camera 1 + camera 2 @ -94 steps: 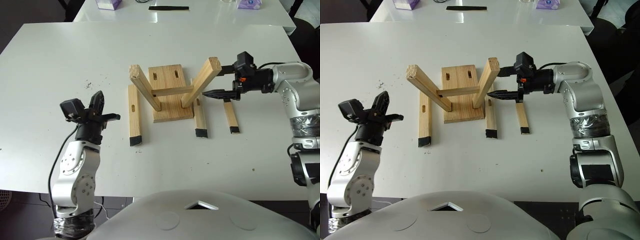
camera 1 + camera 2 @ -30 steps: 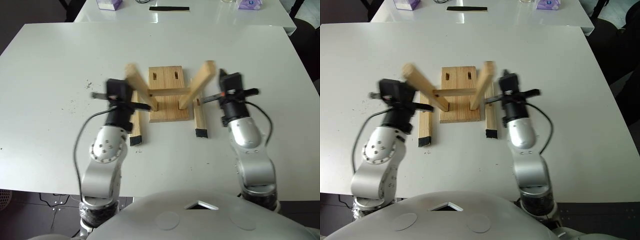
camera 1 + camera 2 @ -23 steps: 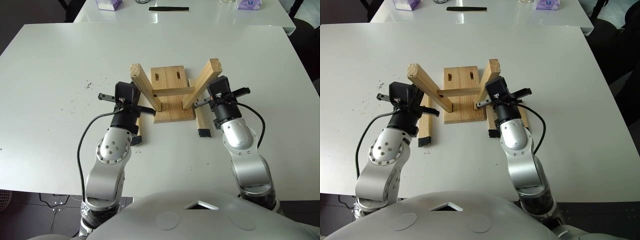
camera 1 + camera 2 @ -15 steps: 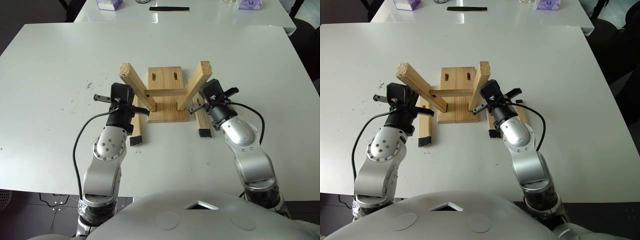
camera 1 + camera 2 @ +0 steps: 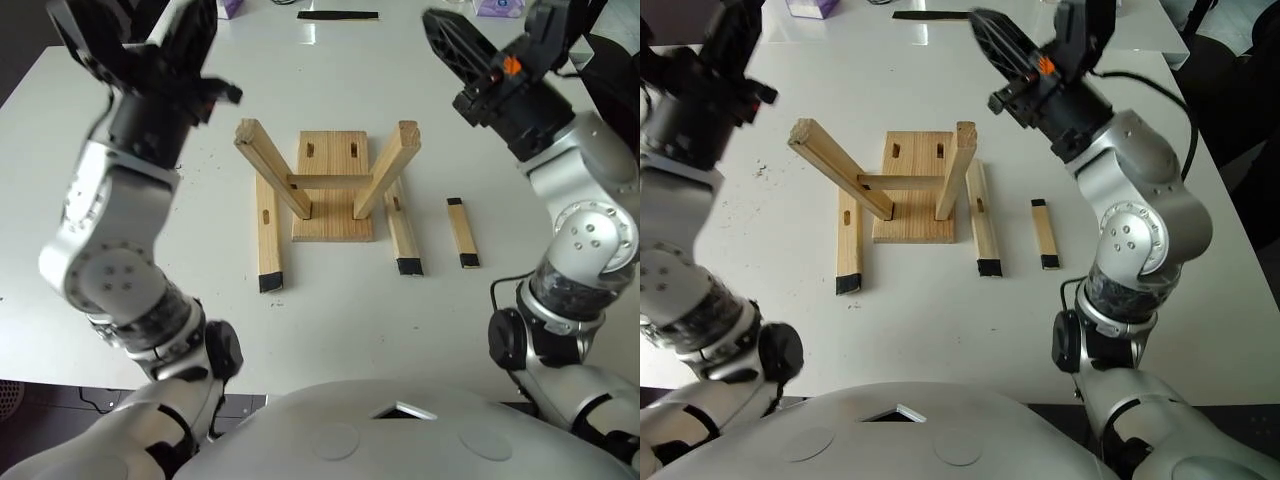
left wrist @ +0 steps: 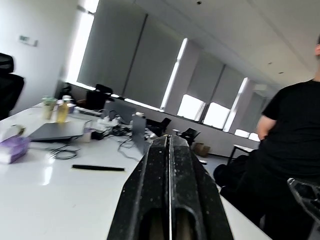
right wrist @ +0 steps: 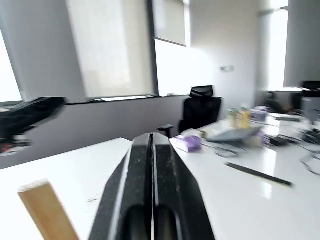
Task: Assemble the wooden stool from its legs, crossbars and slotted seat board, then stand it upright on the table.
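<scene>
I'm holding my left gripper (image 6: 169,138) high over the left side of the table (image 5: 330,300). Its two fingers are pressing together with only a thin seam between them, pinching nothing. My right gripper (image 7: 151,135) is hanging high on the right side, fingers pressing together the same way, also carrying nothing.

Below me the seat board (image 5: 330,150) is lying flat in the middle of the table, slots facing up. The left standing leg (image 5: 272,165) and the right standing leg (image 5: 385,168) are rising out of it, splaying apart toward their tops. A crossbar (image 5: 330,181) is bridging them.

One loose leg (image 5: 268,235) is lying flat just beside the board's left edge. A second loose leg (image 5: 403,235) is lying just beside its right edge. A short bar (image 5: 462,232) is lying farther right, apart from the rest.
</scene>
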Robot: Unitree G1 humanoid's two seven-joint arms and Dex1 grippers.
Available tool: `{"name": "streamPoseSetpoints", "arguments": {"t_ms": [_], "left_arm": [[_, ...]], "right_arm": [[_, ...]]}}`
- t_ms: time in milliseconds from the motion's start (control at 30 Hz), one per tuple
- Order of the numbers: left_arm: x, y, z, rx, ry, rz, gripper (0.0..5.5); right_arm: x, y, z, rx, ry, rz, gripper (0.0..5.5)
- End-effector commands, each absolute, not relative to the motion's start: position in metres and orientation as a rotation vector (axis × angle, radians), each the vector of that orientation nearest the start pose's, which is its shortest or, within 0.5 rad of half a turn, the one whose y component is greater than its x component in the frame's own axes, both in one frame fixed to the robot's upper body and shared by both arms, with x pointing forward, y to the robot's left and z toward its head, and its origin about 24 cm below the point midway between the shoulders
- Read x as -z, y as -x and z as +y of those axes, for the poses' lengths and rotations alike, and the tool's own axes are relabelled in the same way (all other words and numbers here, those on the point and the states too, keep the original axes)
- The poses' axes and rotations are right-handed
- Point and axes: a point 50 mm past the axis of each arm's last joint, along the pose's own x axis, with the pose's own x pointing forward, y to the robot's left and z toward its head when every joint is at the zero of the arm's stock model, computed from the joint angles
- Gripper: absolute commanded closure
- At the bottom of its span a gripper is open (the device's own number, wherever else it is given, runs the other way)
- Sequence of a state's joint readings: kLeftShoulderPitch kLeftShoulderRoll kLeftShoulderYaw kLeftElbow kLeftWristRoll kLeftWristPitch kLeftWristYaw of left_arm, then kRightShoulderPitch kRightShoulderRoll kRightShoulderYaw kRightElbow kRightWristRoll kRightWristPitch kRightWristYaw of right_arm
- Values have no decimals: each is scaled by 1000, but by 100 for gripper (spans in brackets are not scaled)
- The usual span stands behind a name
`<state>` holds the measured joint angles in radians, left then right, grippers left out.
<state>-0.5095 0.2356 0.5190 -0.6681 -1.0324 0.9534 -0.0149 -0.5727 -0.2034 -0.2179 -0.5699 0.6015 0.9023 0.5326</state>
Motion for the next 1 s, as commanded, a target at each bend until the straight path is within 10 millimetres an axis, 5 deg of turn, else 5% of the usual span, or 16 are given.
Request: {"name": "streamPoseSetpoints", "arguments": {"t_ms": [33, 467, 567, 767, 867, 1000], "left_arm": [[-274, -239, 178, 621, 409, -304, 550], [-264, -246, 168, 703, 467, -203, 550], [-239, -247, 164, 669, 503, -95, 550], [-170, -254, 166, 535, 556, 157, 550], [-178, -253, 163, 562, 584, 103, 550], [-202, -252, 165, 573, 610, -33, 550]], "right_arm": [[-238, -260, -107, -1009, -82, -225, 549], [-257, -269, -101, -1020, -127, -306, 549], [-235, -270, -101, -1015, -103, -230, 549], [-159, -265, -92, -1022, -5, 25, 549], [-161, -266, -90, -1026, 21, -3, 549], [-195, -274, -94, -1009, -51, -137, 549]]}}
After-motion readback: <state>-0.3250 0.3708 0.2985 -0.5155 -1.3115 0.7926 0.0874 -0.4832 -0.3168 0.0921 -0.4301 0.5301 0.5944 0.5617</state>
